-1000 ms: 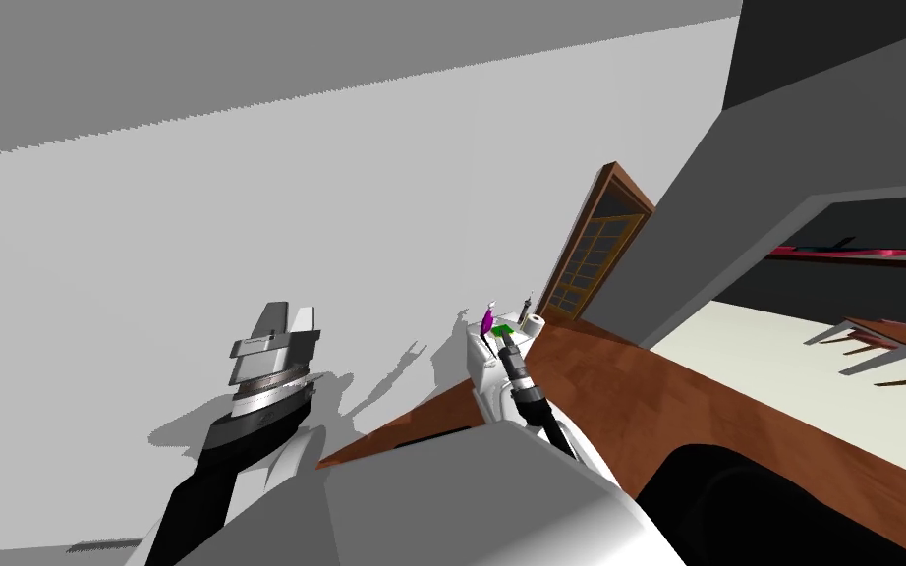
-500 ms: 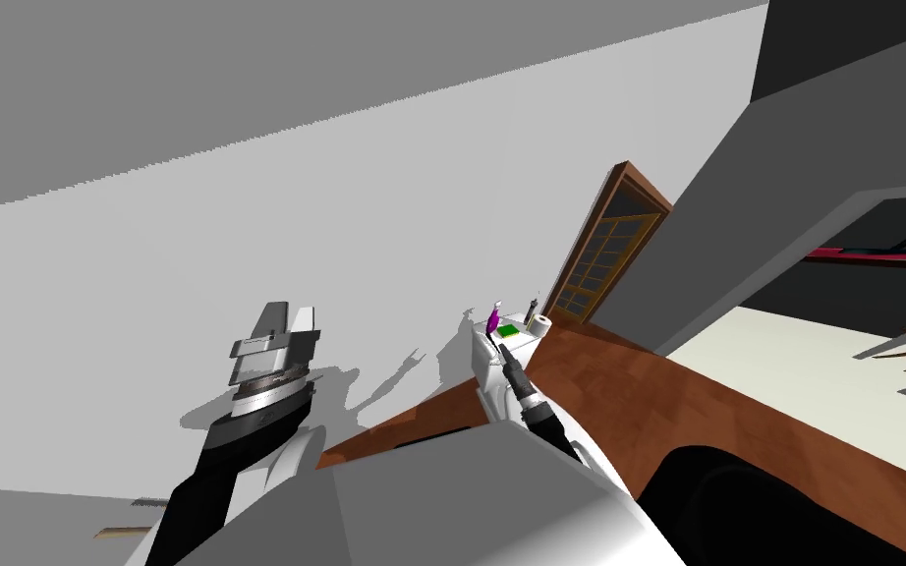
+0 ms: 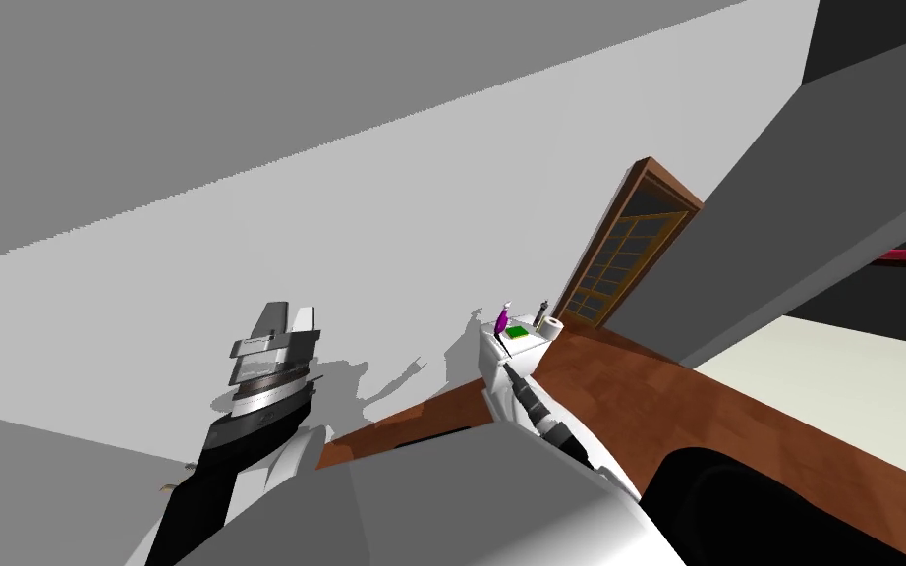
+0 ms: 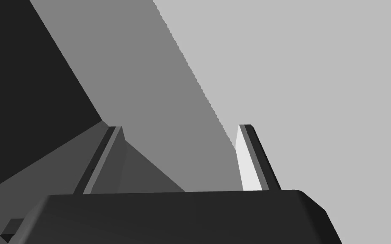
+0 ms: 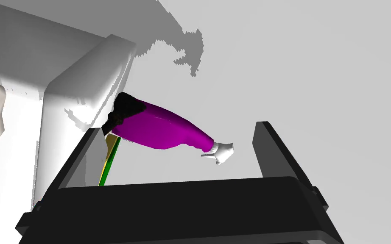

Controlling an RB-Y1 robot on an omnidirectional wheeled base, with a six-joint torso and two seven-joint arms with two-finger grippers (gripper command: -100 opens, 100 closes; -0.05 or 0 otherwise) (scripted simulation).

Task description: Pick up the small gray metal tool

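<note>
Since the earlier frames the head camera has been swung, so that the door point(image 3: 628, 246) is seen farther right, and the right end effector point(image 5: 178, 126) has been drawn back from the top of the white bench point(image 3: 493, 366). Its fingers are held apart, released, with a purple bottle point(image 5: 165, 127) seen beyond them. The small dark grey tool point(image 3: 540, 311) is stood at the bench's far edge, just beside a white roll point(image 3: 550, 329). The left end effector point(image 3: 282, 316) is raised, released, well apart from the bench.

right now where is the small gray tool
In the head view the small gray tool stands on the white unit, just behind the white roll, right of the purple bottle.
</note>
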